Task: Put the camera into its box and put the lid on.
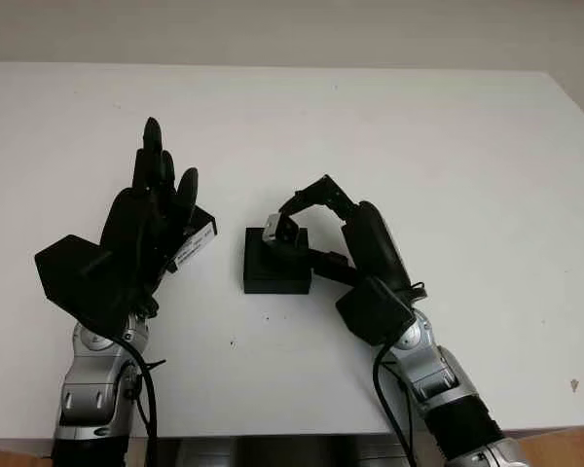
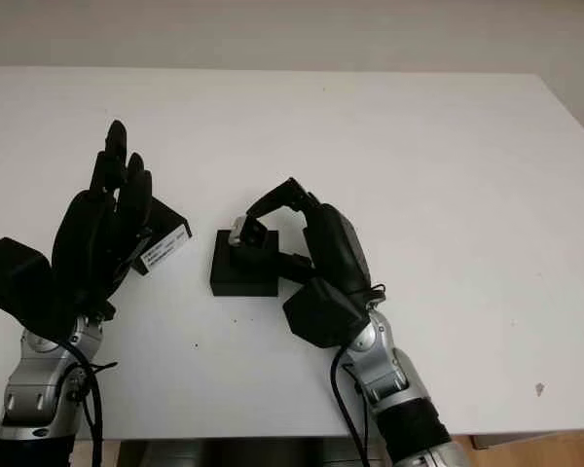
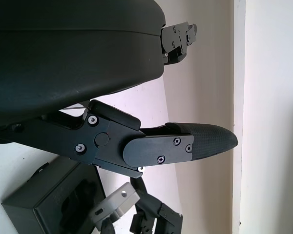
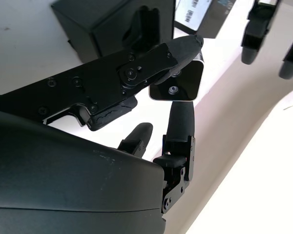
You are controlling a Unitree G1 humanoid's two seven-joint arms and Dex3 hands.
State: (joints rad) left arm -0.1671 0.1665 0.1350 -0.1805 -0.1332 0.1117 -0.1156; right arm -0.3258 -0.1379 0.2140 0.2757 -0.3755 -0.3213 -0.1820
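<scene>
Right hand (image 1: 307, 219), reaching in from the near edge of the tabletop (image 1: 448, 146), pinches the small silver camera (image 1: 277, 230) between its fingertips — held just above the open black box (image 1: 275, 265), which sits mid-table, nearer the front edge than the back. Left hand (image 1: 141, 229) is open, holding nothing, raised over the tabletop toward the left side. Under and just beyond it lies the black lid (image 2: 164, 236), white label showing, beside the box but apart from it.

Step in hand, by my reading: seating the camera. To do it well — line the camera body up with the moulded recess, lower straight, let go only once it sits level; a tilted drop could leave it proud and foul the lid.

Tabletop is plain white, matte, a few dark specks. Beyond its far edge, a pale wall.
</scene>
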